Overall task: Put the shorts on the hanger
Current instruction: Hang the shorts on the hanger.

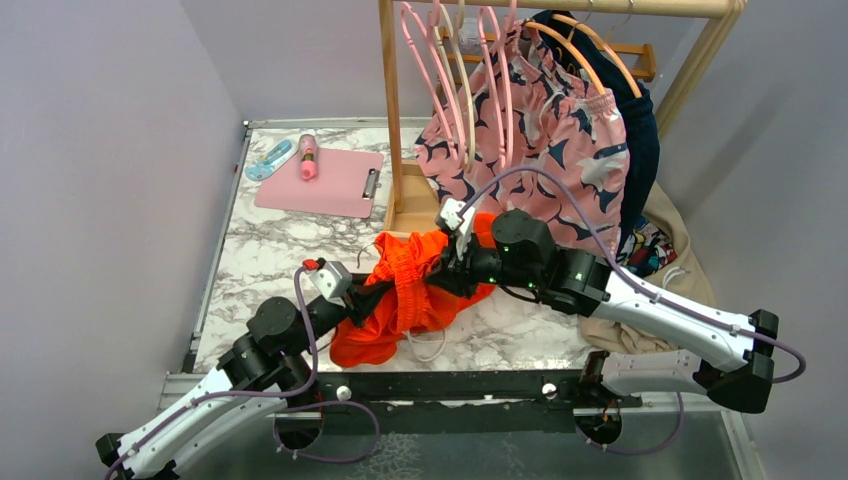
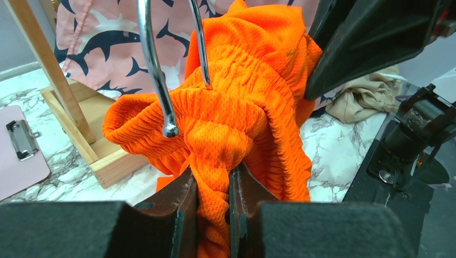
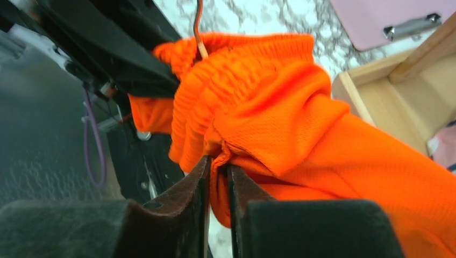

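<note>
- Orange-red mesh shorts with ribbed elastic waistband: one pair, bunched near the front middle of the white-and-grey marble table, between the two arms; white drawstring looping out at the near side.
- Two grippers, both on that pair. Left gripper: jaws nearly together, pinching a thick fold of the mesh. Right gripper: jaws almost touching, nipping a seam edge beside the waistband.
- One thin hanger with a shiny metal hook, poking up out of the waistband. Body buried in the fabric, colour and shape not to be made out. A second thin wire just beside the hook in the left wrist view, lower end lost in the cloth.
- One light wooden rack at the back, top cut off by the frame.
- On its rail: at least three pink plastic hangers, overlapping, exact count unclear; two darker orange hangers.
- One pair of pink shark-print shorts, navy and white on pink, hanging; one dark navy garment behind, mostly covered.
- One beige garment, crumpled at the right, partly under the right arm.
- One pink clipboard with metal clip, far left; at its far corner one pink tube; just beside, one pale blue flat object, too small to identify.
</note>
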Robot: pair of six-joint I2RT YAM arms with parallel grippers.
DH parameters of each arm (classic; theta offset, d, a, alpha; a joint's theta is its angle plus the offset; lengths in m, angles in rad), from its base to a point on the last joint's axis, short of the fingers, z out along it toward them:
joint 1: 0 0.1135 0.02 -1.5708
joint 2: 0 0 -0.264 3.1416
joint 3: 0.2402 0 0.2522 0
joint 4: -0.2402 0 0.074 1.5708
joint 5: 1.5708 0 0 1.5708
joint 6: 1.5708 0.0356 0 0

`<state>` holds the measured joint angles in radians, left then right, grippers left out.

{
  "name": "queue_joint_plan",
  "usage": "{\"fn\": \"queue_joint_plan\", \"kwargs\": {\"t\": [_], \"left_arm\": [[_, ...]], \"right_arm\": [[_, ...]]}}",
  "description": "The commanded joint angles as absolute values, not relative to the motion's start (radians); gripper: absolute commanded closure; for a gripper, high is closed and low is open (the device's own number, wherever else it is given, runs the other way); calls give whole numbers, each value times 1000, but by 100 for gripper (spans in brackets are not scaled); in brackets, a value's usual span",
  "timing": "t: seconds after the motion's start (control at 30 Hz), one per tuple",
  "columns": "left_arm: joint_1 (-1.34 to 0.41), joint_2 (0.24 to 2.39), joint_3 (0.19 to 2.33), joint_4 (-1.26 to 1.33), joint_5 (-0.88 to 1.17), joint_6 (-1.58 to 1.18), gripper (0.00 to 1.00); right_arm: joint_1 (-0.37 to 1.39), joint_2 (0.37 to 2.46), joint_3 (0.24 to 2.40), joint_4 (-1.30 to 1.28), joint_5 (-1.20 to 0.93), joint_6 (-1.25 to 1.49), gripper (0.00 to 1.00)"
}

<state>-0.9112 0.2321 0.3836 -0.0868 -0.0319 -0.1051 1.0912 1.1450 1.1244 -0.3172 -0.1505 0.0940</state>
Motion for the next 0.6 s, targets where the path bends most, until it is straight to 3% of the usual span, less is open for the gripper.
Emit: {"fn": "queue_joint_plan", "kwargs": {"t": [0.0,0.07,0.13,0.4,0.57], "left_arm": [[-913,213,398,7,-37,-94,100],[-913,218,395,10,-27,-93,100],[-913,226,394,18,-8,-92,100],[-913,261,369,95,216,-139,100],[-914,391,458,19,431,-133,100]], "right_arm": [[1095,1132,1124,-485,-147,45,68],[1095,1103,1146,-513,-140,28,51],[1095,1071,1177,-524,-133,10,41],[1095,978,1195,-427,-84,-63,38],[1095,978,1174,-413,-122,-65,25]]}}
